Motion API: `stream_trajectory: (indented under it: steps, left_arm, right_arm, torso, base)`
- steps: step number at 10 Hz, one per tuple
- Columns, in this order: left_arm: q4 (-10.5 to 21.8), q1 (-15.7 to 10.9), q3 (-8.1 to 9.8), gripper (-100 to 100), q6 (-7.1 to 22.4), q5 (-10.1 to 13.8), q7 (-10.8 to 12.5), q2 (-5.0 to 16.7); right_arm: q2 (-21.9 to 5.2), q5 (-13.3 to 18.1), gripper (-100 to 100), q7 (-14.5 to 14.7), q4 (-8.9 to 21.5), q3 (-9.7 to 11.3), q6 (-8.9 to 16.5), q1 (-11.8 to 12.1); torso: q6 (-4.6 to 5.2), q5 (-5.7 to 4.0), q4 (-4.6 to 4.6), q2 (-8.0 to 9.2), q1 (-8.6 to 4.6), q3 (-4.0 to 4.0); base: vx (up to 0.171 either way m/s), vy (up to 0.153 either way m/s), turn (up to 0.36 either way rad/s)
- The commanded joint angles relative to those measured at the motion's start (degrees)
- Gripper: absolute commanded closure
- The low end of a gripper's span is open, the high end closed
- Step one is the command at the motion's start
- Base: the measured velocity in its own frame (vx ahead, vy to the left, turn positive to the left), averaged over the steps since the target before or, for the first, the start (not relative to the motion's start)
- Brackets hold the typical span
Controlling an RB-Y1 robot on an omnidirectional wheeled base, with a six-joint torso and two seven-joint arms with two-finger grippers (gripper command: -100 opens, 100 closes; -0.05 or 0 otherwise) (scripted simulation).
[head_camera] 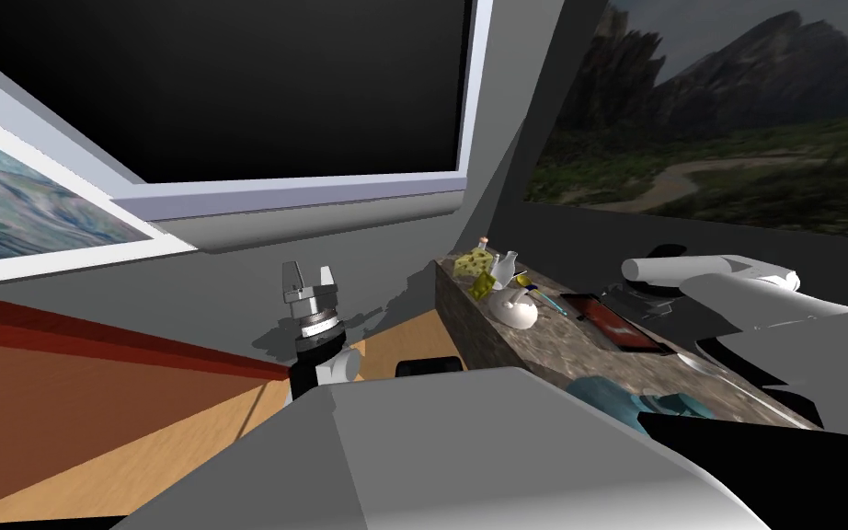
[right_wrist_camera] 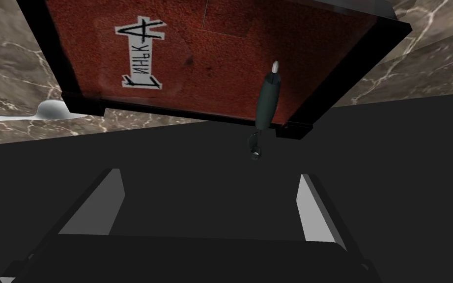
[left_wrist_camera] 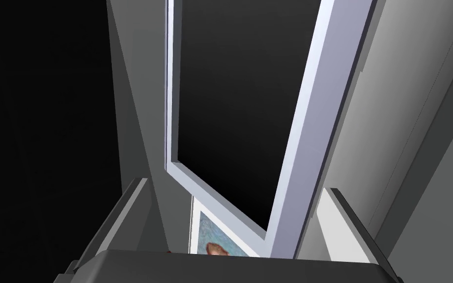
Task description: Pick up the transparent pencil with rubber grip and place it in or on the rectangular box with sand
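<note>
The pencil crosses the box's rim, tip over red sand. The right tool hangs spread and empty nearby. The left tool is spread too.

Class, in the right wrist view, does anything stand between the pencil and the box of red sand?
Nothing visible does. The pencil already crosses the near rim of the box, tip over its red sand, apart from the open right tool.
</note>
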Motion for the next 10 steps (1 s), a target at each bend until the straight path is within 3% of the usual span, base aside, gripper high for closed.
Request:
stream_trajectory:
  steps: [1, 3, 4, 5, 10]
  left_arm:
    - [0.0, 0.0, 0.0, 0, 0.0, 0.0, 0.0, 0.0]
    - [0.0, 0.0, 0.0, 0, 0.0, 0.0, 0.0, 0.0]
    - [0.0, 0.0, 0.0, 0, 0.0, 0.0, 0.0, 0.0]
    - [0.0, 0.0, 0.0, 0, 0.0, 0.0, 0.0, 0.0]
    - [0.0, 0.0, 0.0, 0, 0.0, 0.0, 0.0, 0.0]
  right_arm:
    - [-1.7, -0.7, -100, -0.2, 0.4, 0.2, 1.9, -0.8]
    - [-4.1, -1.6, -100, -1.2, 0.5, 0.5, 4.7, -1.9]
    - [-3.0, -1.1, -100, -0.4, 1.4, 0.5, 3.5, -2.2]
    - [-3.1, -1.1, 0, -0.3, 1.6, 0.6, 3.7, -2.4]
    - [-3.1, -1.1, 0, -0.3, 1.6, 0.6, 3.7, -2.3]
  torso:
    - [0.0, 0.0, 0.0, 0.0, 0.0, 0.0]
    - [0.01, 0.01, 0.06, 0.24, 0.06, 0.14]
    - [0.04, 0.02, 0.06, 0.25, 0.08, 0.15]
    - [0.08, -0.01, 0.02, 0.03, 0.07, 0.04]
    - [0.05, 0.0, -0.07, -0.3, 0.09, -0.17]
  base:
    - [-0.134, -0.046, 0.23]
    - [-0.154, -0.015, 0.218]
    - [-0.06, -0.009, 0.032]
    - [-0.011, -0.001, -0.009]
    - [-0.001, 0.0, 0.0]
